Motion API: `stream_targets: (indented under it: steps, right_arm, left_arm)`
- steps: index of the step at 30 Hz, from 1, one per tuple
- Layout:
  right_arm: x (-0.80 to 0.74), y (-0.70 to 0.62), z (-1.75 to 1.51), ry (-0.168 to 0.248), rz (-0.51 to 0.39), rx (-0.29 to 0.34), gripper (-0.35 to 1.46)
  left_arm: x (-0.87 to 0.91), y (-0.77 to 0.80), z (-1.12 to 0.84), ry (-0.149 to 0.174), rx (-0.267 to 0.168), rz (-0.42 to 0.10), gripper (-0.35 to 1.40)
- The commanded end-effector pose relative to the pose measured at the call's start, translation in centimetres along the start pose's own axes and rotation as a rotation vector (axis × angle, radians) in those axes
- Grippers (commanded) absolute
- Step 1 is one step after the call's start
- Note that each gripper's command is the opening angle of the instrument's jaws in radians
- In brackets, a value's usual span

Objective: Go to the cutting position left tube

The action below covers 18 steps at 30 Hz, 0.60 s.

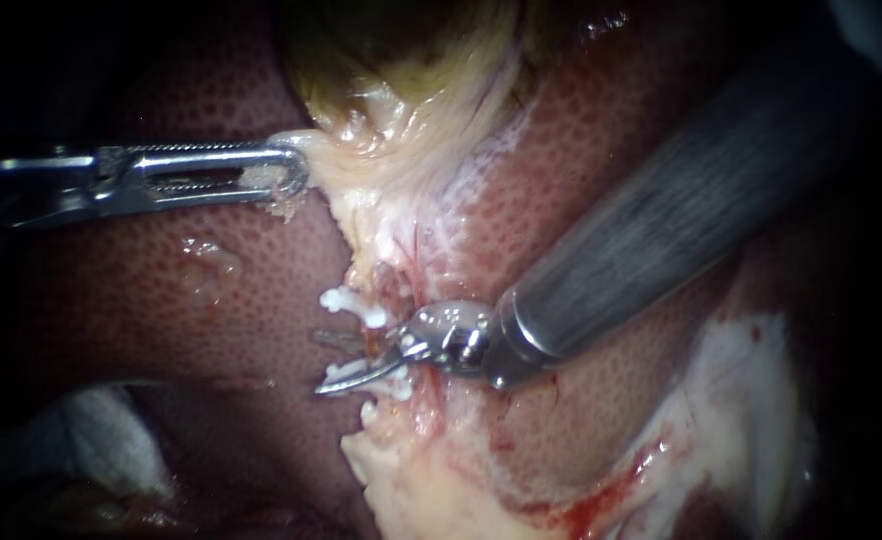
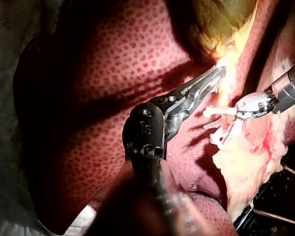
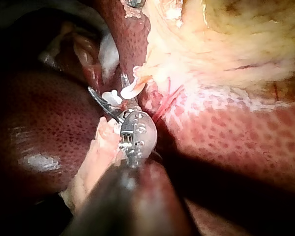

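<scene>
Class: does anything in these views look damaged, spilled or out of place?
Nothing is askew. A little blood smears the pale tissue below the right instrument; the white clips flanking its open jaws look intact.

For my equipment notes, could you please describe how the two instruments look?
The left instrument is slim, bright silver, with a long slotted tool and black wrist. The right instrument has a thick brushed-grey shaft and small silver curved tool.
</scene>
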Motion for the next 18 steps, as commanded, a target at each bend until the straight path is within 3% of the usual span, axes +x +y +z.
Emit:
stream_targets:
  steps: [1, 18]
  right_arm:
    - [0.01, 0.00, 0.01, 0.006, 0.000, 0.003, 1.35]
    - [0.03, 0.02, 0.04, 0.015, 0.000, 0.003, 1.30]
  left_arm:
    - [0.00, 0.00, 0.00, 0.000, 0.000, 0.000, -0.35]
    - [0.00, 0.00, 0.00, 0.000, 0.000, 0.000, -0.35]
